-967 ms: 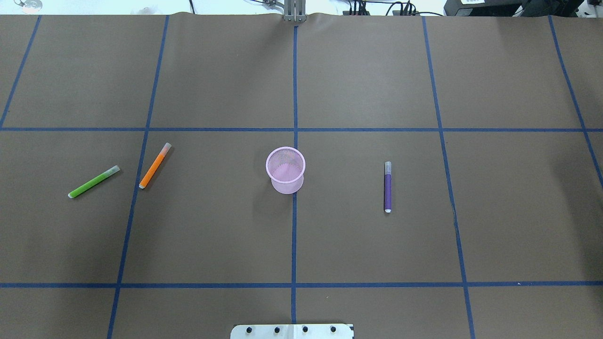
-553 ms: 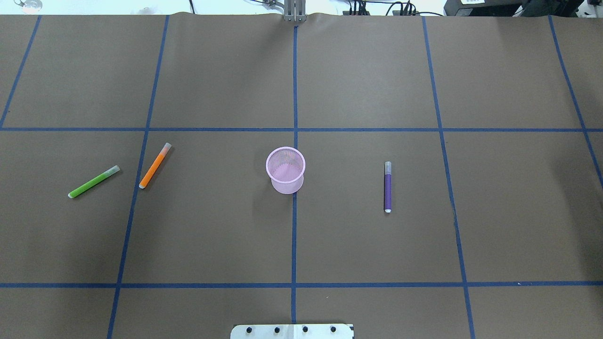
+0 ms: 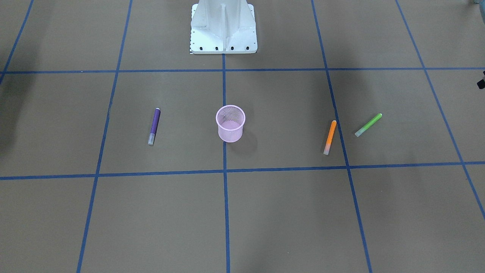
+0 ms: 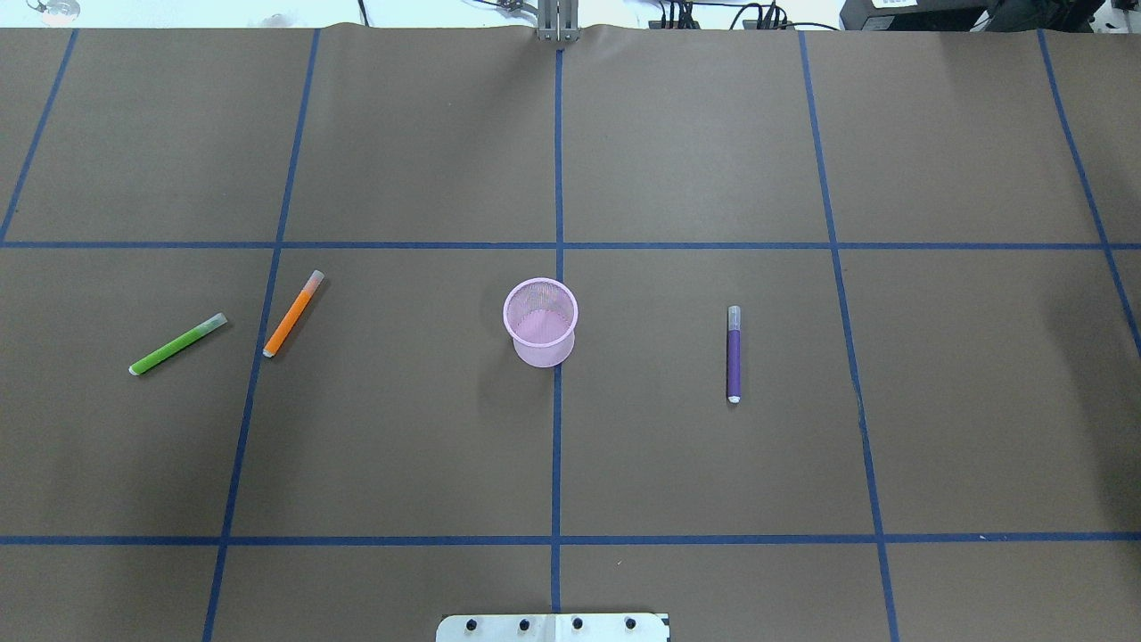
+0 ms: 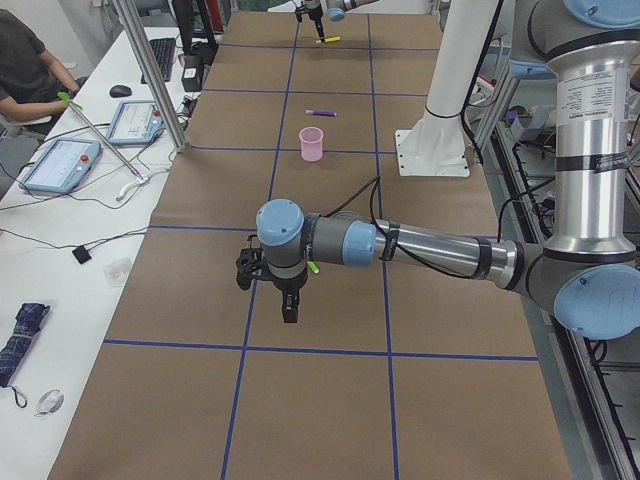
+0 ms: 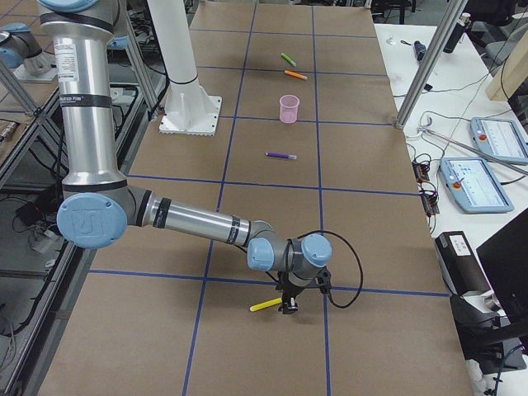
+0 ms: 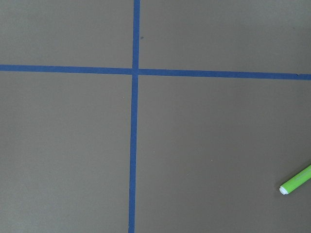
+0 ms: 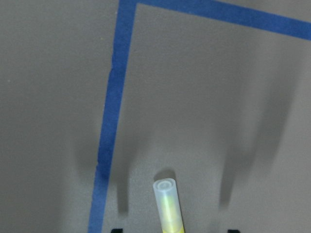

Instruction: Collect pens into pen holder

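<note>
The pink mesh pen holder (image 4: 540,321) stands upright at the table's centre. The purple pen (image 4: 734,354) lies to its right, and the orange pen (image 4: 293,313) and green pen (image 4: 177,344) lie to its left. The yellow pen (image 6: 266,305) lies far out on the robot's right, outside the overhead view. My right gripper (image 8: 175,230) is open and straddles the yellow pen (image 8: 167,206) without touching it. My left gripper (image 5: 288,310) hangs beyond the green pen (image 5: 313,267). Its jaws cannot be judged. The left wrist view shows only the green pen's end (image 7: 296,180).
Brown paper with blue tape lines (image 4: 556,446) covers the table. The robot's white base (image 3: 223,28) stands behind the pen holder. Consoles and cables lie on a side bench (image 5: 60,165), and an operator (image 5: 25,60) sits there.
</note>
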Action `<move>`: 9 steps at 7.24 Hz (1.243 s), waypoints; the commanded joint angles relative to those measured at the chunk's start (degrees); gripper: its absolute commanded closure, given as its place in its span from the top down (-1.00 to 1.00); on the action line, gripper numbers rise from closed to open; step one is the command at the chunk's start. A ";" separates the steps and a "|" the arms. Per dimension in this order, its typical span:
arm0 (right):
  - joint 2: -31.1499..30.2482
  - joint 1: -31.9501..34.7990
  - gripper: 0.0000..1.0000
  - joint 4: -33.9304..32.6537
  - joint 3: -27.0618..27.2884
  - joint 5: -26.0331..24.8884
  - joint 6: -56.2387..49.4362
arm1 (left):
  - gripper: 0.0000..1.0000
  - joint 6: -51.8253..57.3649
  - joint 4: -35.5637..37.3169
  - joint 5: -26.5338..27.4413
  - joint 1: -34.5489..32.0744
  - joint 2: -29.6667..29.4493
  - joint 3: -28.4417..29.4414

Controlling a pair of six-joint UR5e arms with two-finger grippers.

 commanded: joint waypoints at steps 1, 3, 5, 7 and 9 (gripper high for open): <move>0.01 -0.18 0.43 0.01 -0.26 0.00 -0.22 | 1.00 0.00 0.00 0.00 0.00 -0.07 0.07; -0.08 -0.36 0.37 -0.08 -0.26 0.18 -0.49 | 1.00 0.00 0.00 0.00 0.00 -0.15 -0.01; -0.17 -0.45 0.25 -0.08 -0.60 0.18 -0.58 | 1.00 0.00 0.00 0.00 -0.09 -0.15 -0.28; -0.26 -0.45 0.25 -0.08 -0.78 0.27 -1.02 | 1.00 0.00 0.00 0.09 0.00 -0.15 -0.28; -0.34 -0.45 0.10 -0.08 -0.87 0.27 -1.02 | 1.00 0.00 0.00 0.09 0.00 -0.15 -0.37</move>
